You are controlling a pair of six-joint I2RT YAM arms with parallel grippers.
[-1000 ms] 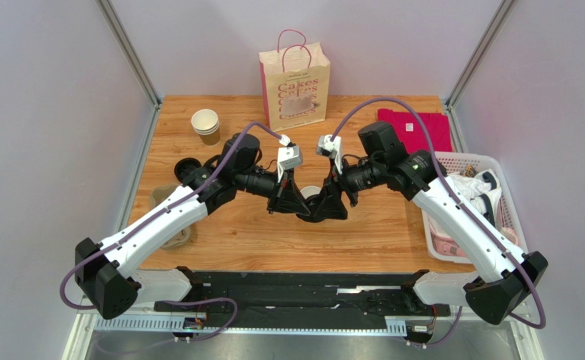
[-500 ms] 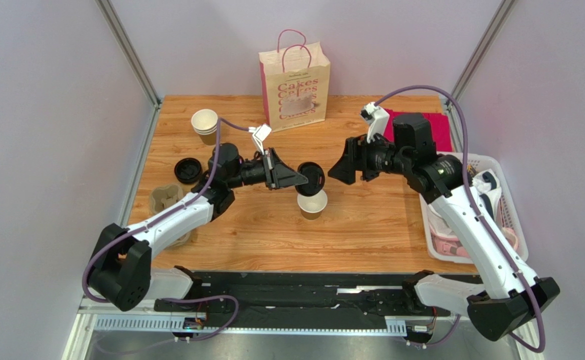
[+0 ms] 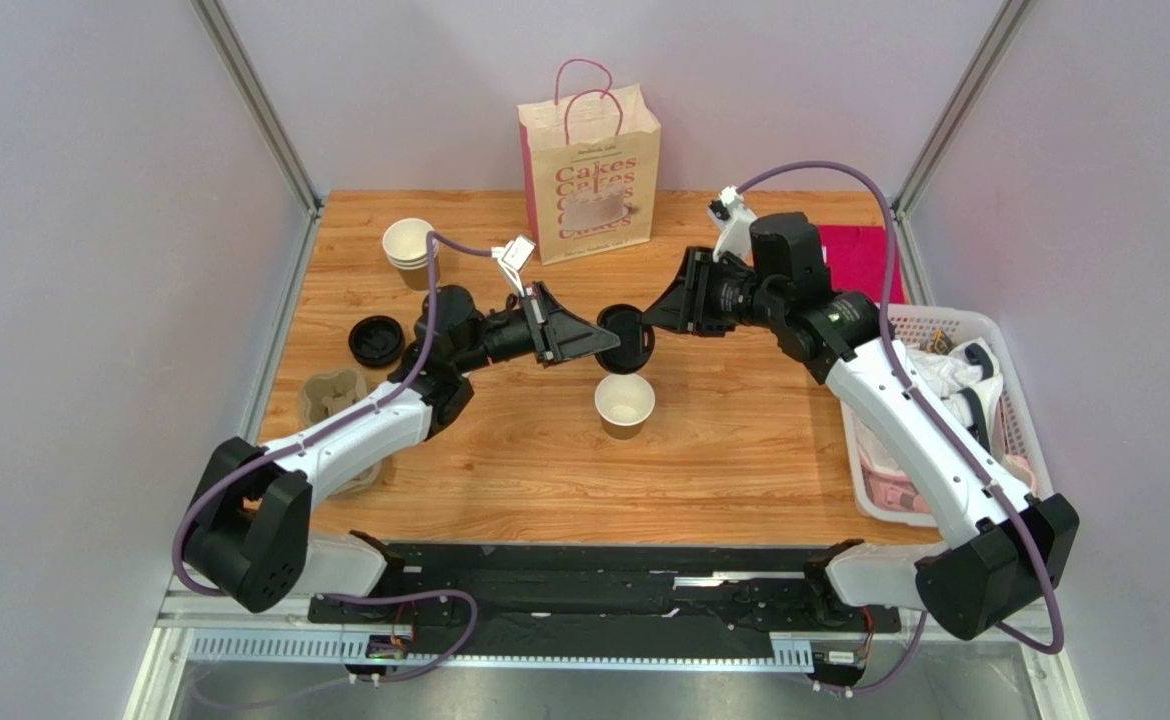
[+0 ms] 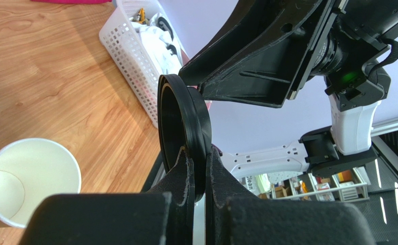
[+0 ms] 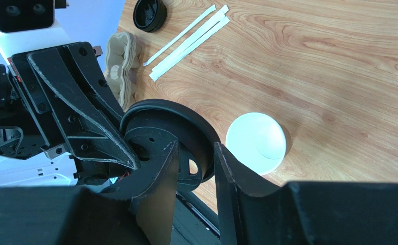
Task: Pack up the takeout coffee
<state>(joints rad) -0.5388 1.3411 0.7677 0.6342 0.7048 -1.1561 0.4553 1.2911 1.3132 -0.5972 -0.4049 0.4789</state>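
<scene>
Passing the lid (image 4: 181,115) from one arm to the other, ahead of capping the cup (image 3: 624,405): judging this an early step, with the cup uncovered and well apart from the carrier (image 3: 333,405) and the paper bag (image 3: 588,158).

Pinching the lid by its rim in the left gripper (image 4: 200,153), jaws clamped on it, holding it on edge in the air just beyond the cup. Straddling the opposite rim with the right gripper (image 5: 193,148), jaws partly apart; not able to tell whether clamping yet. Leaving the cup standing upright and open on the table (image 3: 516,465), between the 2 arms.

Calling next, probably, for a firm right clamp before any left release, then turning the lid flat and centring it over the white rim.

Having brought the right gripper up to the lid from just to its right 0.5 s ago; keeping lid and cup about where they were.
</scene>
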